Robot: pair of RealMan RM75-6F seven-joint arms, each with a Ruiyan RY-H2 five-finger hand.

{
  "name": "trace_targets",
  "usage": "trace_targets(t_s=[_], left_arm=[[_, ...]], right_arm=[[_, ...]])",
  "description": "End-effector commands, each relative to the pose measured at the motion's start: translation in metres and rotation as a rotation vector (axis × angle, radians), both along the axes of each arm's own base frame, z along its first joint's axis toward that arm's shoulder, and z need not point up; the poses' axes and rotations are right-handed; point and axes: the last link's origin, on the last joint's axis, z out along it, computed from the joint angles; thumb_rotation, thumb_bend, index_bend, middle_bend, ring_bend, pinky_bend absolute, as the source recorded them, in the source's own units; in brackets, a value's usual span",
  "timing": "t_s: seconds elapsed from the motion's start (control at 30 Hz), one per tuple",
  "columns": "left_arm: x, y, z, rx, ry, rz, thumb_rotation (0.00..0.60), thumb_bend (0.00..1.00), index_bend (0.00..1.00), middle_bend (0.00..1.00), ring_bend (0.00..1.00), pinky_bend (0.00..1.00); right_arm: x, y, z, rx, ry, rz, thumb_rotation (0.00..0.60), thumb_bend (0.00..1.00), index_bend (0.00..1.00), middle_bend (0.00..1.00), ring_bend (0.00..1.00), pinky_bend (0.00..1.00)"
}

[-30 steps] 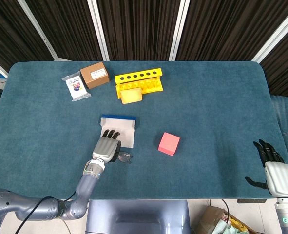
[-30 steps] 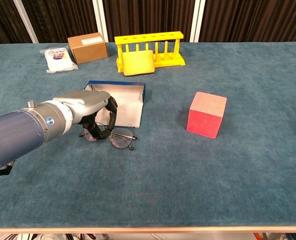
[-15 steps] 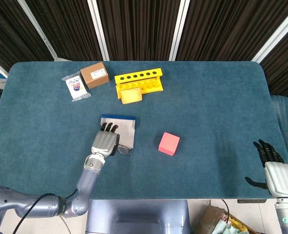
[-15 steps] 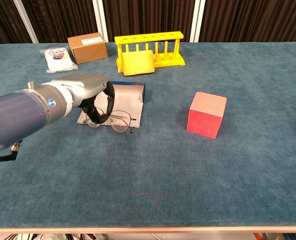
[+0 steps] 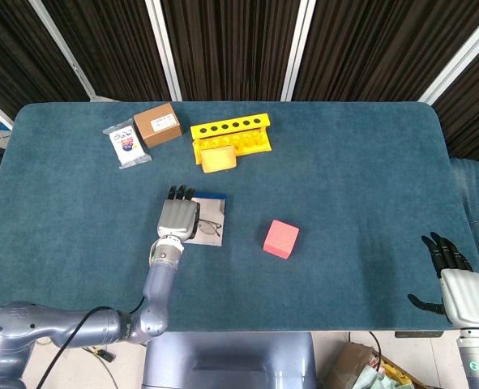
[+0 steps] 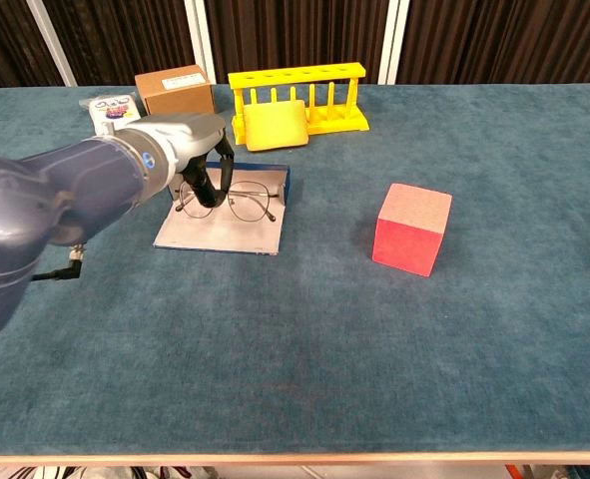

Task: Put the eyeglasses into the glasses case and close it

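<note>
left hand (image 6: 190,150) – pinching eyeglasses (image 6: 230,200) under curled fingers, above open glasses case (image 6: 220,228) | right hand (image 5: 458,284) – fingers spread, holding nothing, over table's near right corner

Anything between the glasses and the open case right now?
Nothing visible. The left hand holds the thin wire-rimmed eyeglasses directly over the open grey-lined, blue-edged glasses case; no other object lies on the lining.

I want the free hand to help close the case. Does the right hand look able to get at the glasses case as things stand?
Probably not easily. The right hand sits open over the table's near right corner, while the glasses case lies far to the left under the left hand holding the eyeglasses. The red block stands between.
</note>
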Motion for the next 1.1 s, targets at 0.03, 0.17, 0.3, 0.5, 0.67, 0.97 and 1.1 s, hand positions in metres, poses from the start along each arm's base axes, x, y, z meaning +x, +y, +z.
trace_targets(t_s=[0.03, 0.17, 0.3, 0.5, 0.67, 0.97, 1.1], left_arm=[[0.005, 0.007, -0.003, 0.015, 0.003, 0.021, 0.600, 0.43, 0.57, 0.13, 0.00, 0.00], [0.005, 0.016, -0.005, 0.037, 0.010, 0.045, 0.600, 0.43, 0.57, 0.13, 0.00, 0.00], [0.005, 0.022, -0.008, 0.049, 0.017, 0.067, 0.600, 0.43, 0.57, 0.13, 0.00, 0.00], [0.003, 0.029, -0.013, 0.068, 0.030, 0.097, 0.600, 0.43, 0.57, 0.13, 0.00, 0.00], [0.003, 0.033, -0.017, 0.078, 0.031, 0.106, 0.600, 0.43, 0.57, 0.13, 0.00, 0.00], [0.002, 0.036, -0.023, 0.093, 0.031, 0.116, 0.600, 0.43, 0.57, 0.13, 0.00, 0.00], [0.003, 0.038, -0.025, 0.101, 0.018, 0.131, 0.600, 0.43, 0.57, 0.13, 0.00, 0.00]], right_arm=[[0.000, 0.000, 0.000, 0.000, -0.001, -0.001, 0.600, 0.00, 0.00, 0.00, 0.00, 0.18], [-0.001, 0.000, 0.000, 0.002, -0.001, -0.004, 0.600, 0.00, 0.00, 0.00, 0.00, 0.18], [0.000, 0.000, 0.000, 0.001, -0.002, -0.005, 0.600, 0.00, 0.00, 0.00, 0.00, 0.18], [-0.001, 0.000, 0.000, 0.001, -0.003, -0.007, 0.600, 0.00, 0.00, 0.00, 0.00, 0.18], [-0.001, 0.000, 0.000, 0.001, -0.006, -0.010, 0.600, 0.00, 0.00, 0.00, 0.00, 0.18], [-0.001, 0.000, 0.000, 0.003, -0.008, -0.012, 0.600, 0.00, 0.00, 0.00, 0.00, 0.18], [-0.001, 0.000, 0.000, 0.003, -0.008, -0.013, 0.600, 0.00, 0.00, 0.00, 0.00, 0.18]])
